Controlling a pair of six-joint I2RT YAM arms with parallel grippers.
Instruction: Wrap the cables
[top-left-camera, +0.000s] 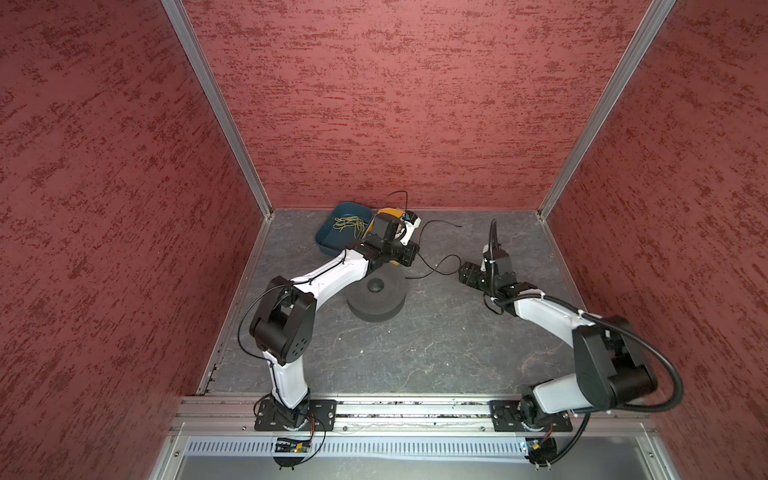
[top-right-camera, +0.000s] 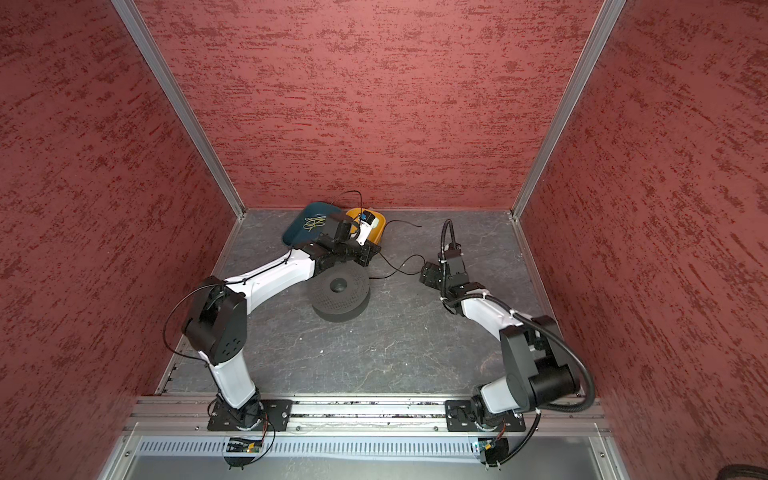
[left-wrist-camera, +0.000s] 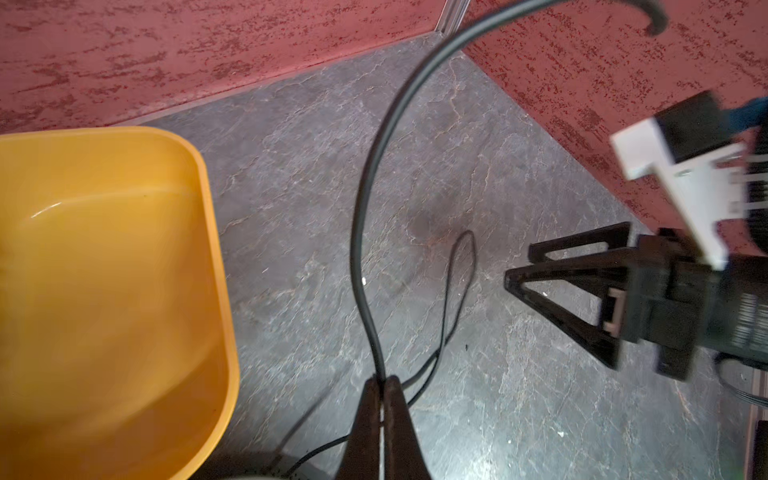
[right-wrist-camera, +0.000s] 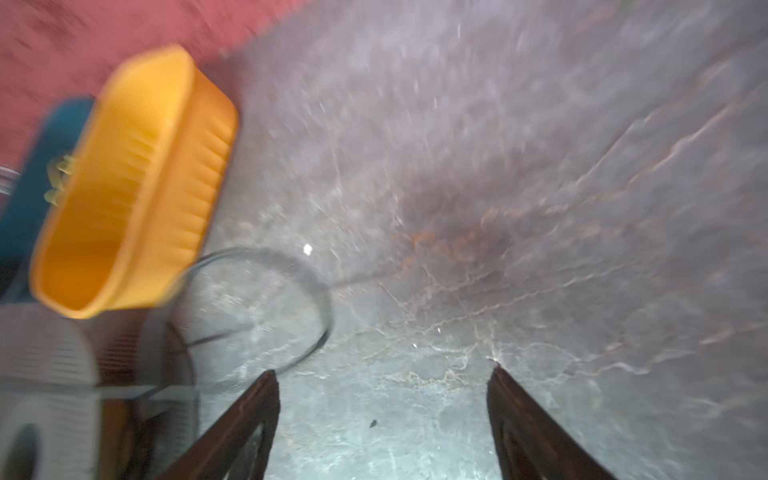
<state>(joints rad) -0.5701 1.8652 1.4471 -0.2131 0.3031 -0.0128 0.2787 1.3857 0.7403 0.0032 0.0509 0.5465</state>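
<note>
Your left jaws are clenched on the thin black cable (left-wrist-camera: 357, 232) just beside the yellow tub (left-wrist-camera: 124, 270), and your right jaws stand released, wide apart, above the table (right-wrist-camera: 540, 208).

One cable (left-wrist-camera: 355, 232), one spool (top-left-camera: 376, 300), one yellow bin (left-wrist-camera: 124, 270), one blue bin (top-left-camera: 326, 239), two pincers (left-wrist-camera: 381, 380) (right-wrist-camera: 382, 370).

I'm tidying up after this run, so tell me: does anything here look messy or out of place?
Yes, the black cable sprawls in loose loops across the table beside the spool, one stretch arching into the air. The left hand pinches it; the right hand is open and empty. Nothing looks spilled or broken.
</note>
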